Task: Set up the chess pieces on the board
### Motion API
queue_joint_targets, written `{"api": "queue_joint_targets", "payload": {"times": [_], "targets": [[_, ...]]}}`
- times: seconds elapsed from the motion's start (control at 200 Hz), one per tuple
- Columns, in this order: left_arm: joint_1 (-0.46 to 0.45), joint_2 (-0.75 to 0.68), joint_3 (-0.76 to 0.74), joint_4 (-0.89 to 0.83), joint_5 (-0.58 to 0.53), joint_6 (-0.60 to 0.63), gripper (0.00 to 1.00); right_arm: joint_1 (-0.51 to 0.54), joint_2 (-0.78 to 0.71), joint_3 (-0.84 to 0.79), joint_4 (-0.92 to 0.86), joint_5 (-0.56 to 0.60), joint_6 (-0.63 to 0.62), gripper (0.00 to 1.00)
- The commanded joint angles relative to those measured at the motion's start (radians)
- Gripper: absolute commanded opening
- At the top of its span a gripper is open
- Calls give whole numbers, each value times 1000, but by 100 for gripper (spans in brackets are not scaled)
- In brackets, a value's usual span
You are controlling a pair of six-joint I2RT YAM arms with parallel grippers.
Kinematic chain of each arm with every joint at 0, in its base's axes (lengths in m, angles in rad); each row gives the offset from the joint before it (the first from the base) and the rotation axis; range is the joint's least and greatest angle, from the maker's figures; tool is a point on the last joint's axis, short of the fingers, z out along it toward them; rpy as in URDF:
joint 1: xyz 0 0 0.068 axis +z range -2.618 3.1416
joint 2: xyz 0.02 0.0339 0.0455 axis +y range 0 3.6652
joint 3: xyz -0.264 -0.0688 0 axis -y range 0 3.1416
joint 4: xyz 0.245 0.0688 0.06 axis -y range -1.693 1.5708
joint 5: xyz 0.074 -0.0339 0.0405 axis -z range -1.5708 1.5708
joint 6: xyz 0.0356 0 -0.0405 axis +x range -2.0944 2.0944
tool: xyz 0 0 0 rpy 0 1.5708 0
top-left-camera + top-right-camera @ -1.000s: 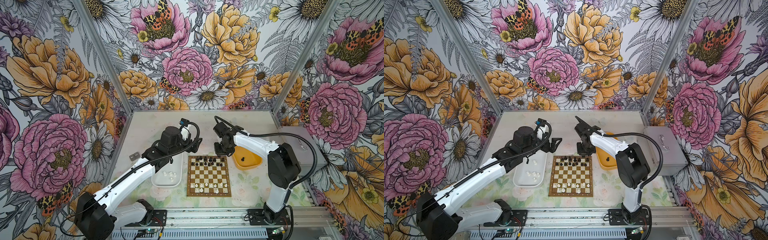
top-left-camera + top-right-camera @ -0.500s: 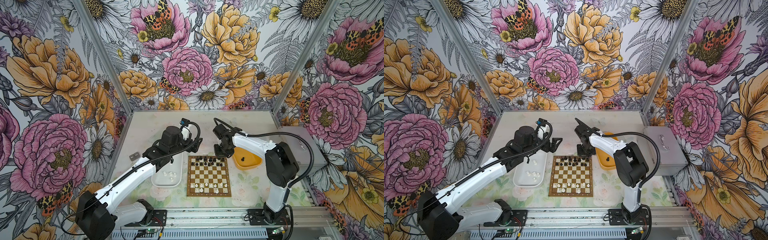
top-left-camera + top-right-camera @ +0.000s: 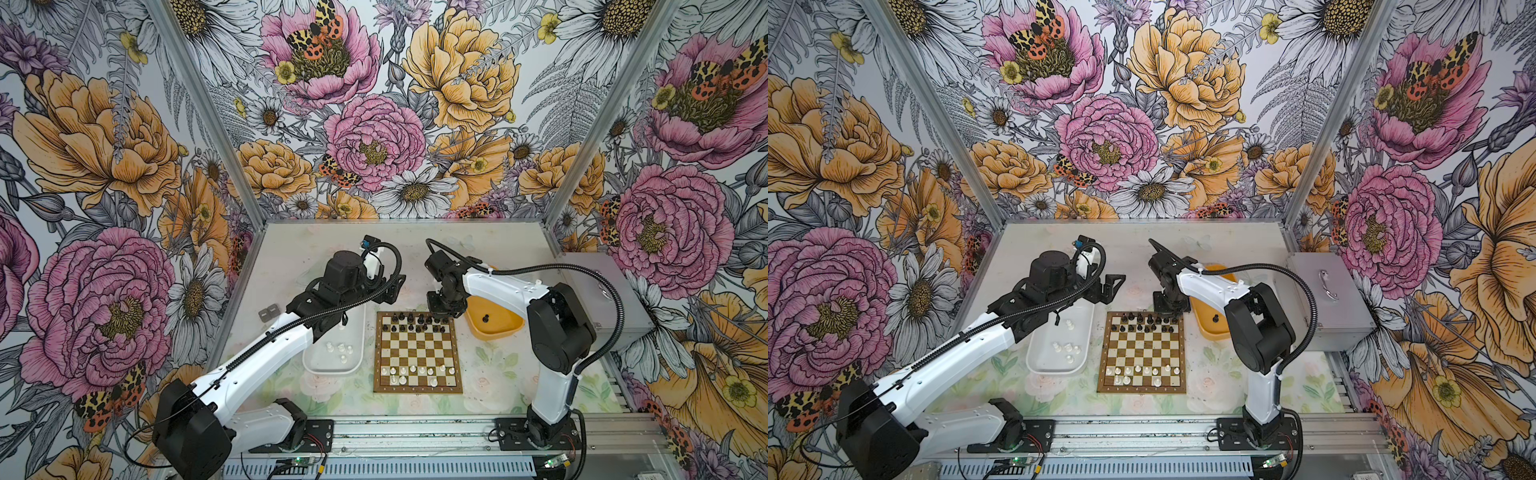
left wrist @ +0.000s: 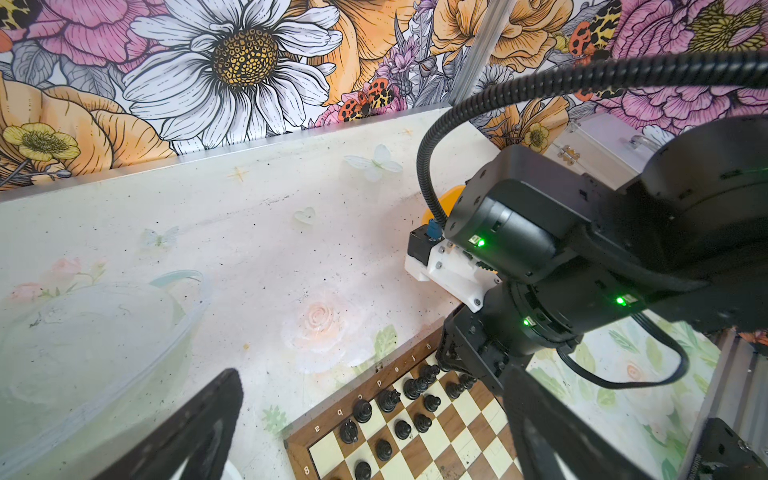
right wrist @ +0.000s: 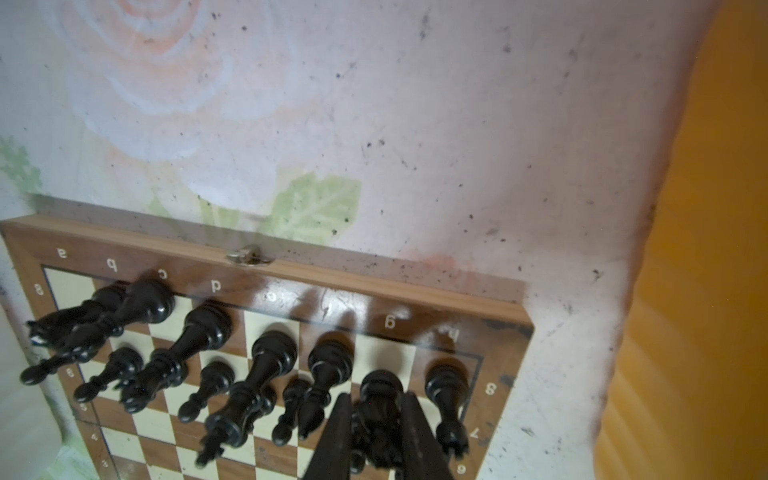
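your right gripper is clamped narrow on a black piece between its fingers, over the board's back rank; the fingers hide its head, and the frame edge cuts them off. your left gripper stands wide, board corner near its fingertips

Top views: you get bright, even overhead light, sharp focus, walls bowed at the edges. Worktop: soft, faint shadows. Left wrist view: your near jaws are dark and blurred; green LEDs flare. Right wrist view: dimmer; pieces smeared and stretched, pale glare on board border, yellow tray out of focus.
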State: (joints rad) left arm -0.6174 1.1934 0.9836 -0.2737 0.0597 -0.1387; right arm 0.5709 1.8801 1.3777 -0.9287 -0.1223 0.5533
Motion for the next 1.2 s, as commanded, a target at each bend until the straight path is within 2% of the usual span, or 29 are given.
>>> {"api": "queue_joint_targets", "payload": {"times": [0.0, 1.196], "targets": [[10, 11, 33, -5, -4, 5, 99, 6, 23, 9, 18, -3, -2, 16], [8, 19, 36, 3, -12, -4, 99, -22, 63, 47, 13, -14, -43, 18]]}}
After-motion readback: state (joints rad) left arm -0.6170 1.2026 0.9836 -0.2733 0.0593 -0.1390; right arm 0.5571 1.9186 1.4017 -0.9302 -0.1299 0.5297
